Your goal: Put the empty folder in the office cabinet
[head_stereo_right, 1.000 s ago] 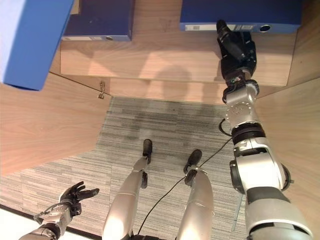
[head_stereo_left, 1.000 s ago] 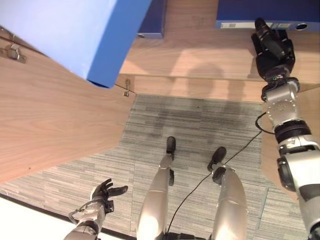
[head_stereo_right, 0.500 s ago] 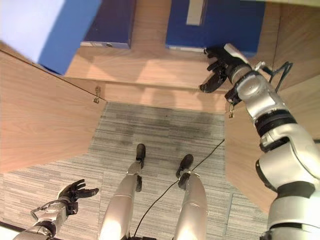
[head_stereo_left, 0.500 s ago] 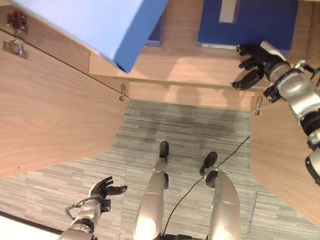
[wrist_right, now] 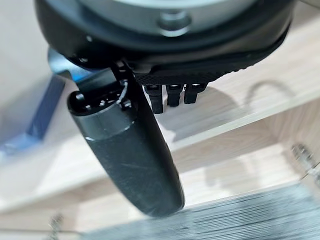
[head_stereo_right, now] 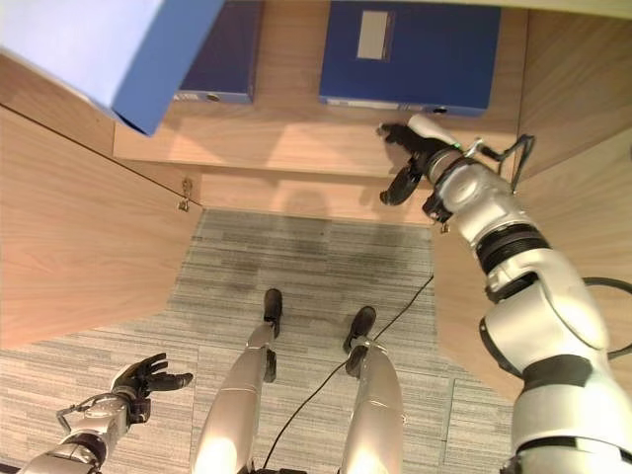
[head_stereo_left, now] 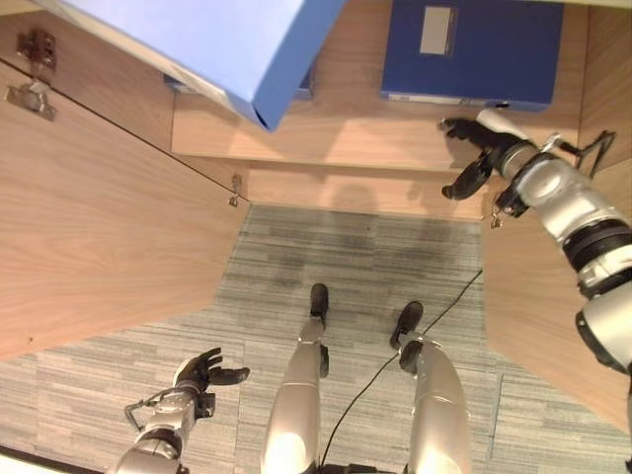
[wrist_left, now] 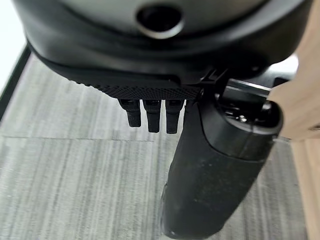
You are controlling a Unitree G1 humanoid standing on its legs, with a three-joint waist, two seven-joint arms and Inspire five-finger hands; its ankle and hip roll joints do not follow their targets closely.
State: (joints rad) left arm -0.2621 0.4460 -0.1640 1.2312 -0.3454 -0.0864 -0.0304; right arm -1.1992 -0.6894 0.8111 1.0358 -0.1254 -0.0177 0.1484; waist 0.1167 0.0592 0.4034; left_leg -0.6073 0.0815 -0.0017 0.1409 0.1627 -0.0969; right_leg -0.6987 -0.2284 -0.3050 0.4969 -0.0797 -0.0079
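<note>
A dark blue folder lies flat on the wooden cabinet shelf, its label facing up. My right hand hovers just in front of it over the shelf's front edge, open and empty, clear of the folder. In the right wrist view the thumb and straight fingers hold nothing, with the shelf beyond them. My left hand hangs low over the carpet at the lower left, open and empty.
A second dark blue folder lies on the shelf to the left, partly hidden by a large light-blue box close to the camera. The cabinet's left door and right door stand open on either side.
My right hand has let go of the folder's front edge and drawn back toward the shelf's front. The folder has come down flat onto the shelf, so it shows more fully. The left hand has stayed low.
</note>
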